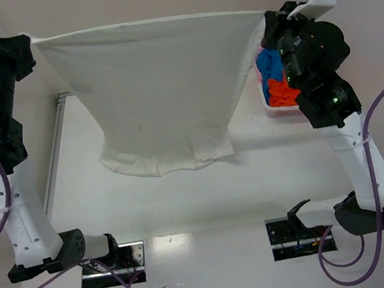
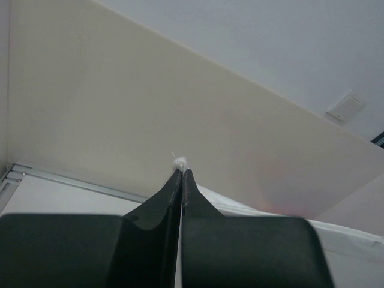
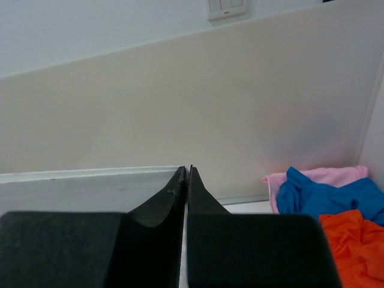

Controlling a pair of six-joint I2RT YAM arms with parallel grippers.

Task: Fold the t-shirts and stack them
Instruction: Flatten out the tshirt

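Observation:
The large off-white t-shirt (image 1: 158, 84) hangs stretched between both raised grippers, and its lower end with the collar and sleeves rests on the table. At the shirt's top left corner my left gripper (image 1: 29, 41) is shut on it; a tuft of cloth (image 2: 179, 162) pokes past the fingertips. My right gripper (image 1: 265, 15) is shut on the top right corner, and the taut cloth (image 3: 78, 186) runs off to the left of its tips. Blue (image 1: 269, 65), orange-red (image 1: 283, 92) and pale pink (image 3: 336, 175) t-shirts lie bunched at the right.
The coloured shirts lie in a shallow white tray (image 1: 277, 112) at the right edge, partly hidden behind the right arm. An aluminium rail (image 1: 54, 156) runs along the table's left side. A beige wall panel (image 2: 120, 108) stands close behind both grippers.

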